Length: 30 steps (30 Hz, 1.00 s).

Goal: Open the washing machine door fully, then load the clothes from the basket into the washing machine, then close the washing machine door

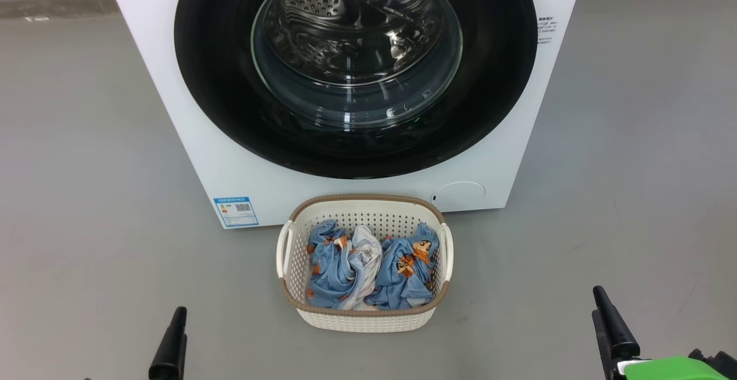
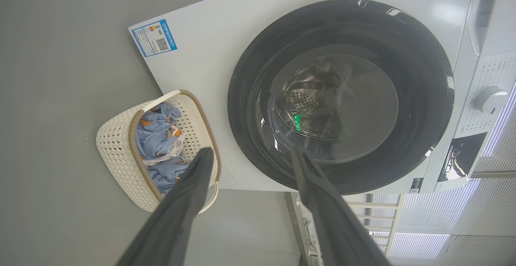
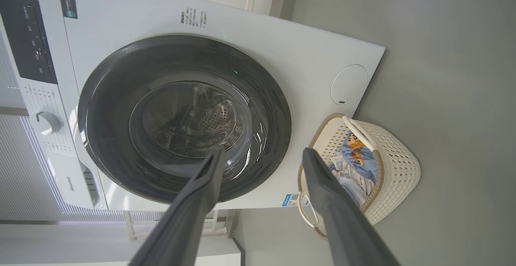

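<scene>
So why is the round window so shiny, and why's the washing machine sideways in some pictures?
Head view: the washing machine door is glossy, so its glass catches bright streaks of light. Left wrist view: turned sideways because that camera is tilted, with a green glint in the glass. Right wrist view: sideways too, white streaks on the glass.

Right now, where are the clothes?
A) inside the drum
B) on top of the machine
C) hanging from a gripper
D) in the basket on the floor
D: the clothes lie bundled in the basket, which stands on the floor in front of the washing machine, and the door is shut.
</scene>
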Available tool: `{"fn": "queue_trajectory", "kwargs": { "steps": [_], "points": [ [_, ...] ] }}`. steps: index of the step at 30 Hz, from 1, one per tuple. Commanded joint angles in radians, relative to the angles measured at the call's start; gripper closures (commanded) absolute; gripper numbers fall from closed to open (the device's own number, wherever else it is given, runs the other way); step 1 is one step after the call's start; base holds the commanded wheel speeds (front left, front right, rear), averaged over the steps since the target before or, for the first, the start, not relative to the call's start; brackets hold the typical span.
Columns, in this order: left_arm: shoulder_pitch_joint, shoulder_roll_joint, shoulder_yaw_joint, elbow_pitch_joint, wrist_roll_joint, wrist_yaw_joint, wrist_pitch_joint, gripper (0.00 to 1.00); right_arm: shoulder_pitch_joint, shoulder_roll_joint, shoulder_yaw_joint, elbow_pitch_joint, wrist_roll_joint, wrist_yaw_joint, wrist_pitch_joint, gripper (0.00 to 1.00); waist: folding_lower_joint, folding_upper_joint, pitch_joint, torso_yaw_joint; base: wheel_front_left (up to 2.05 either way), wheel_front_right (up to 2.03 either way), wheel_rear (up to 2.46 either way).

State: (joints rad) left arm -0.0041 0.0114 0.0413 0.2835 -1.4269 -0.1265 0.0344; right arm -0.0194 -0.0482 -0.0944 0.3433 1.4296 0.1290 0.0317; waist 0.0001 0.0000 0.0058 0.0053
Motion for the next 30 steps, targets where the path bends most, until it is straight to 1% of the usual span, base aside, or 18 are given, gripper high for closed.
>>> {"fn": "queue_trajectory", "kwargs": {
  "steps": [1,20,21,30],
  "points": [
    [-0.028,0.019,0.006,-0.035,0.031,-0.001,-0.011,0.0,-0.034,-0.015,0.013,-0.029,-0.025,0.001,-0.01,0.0,-0.0001,0.0,0.0,0.0,0.0,0.0,0.0],
    [-0.018,0.025,-0.015,-0.069,0.312,-0.002,-0.067,0.0,-0.049,-0.052,0.079,-0.032,-0.258,0.001,-0.066,0.0,-0.0001,0.0,-0.005,0.005,0.0,0.0,0.0],
    [-0.018,0.025,-0.015,-0.069,0.312,-0.002,-0.067,0.0,-0.049,-0.052,0.079,-0.032,-0.258,0.001,-0.066,0.0,-0.0001,0.0,-0.005,0.005,0.0,0.0,0.0],
    [-0.012,0.026,-0.022,-0.082,0.432,-0.002,-0.094,0.0,-0.05,-0.068,0.097,-0.033,-0.359,0.001,-0.092,0.0,-0.0001,0.0,-0.005,0.007,0.0,0.0,0.0]
  ]
}}
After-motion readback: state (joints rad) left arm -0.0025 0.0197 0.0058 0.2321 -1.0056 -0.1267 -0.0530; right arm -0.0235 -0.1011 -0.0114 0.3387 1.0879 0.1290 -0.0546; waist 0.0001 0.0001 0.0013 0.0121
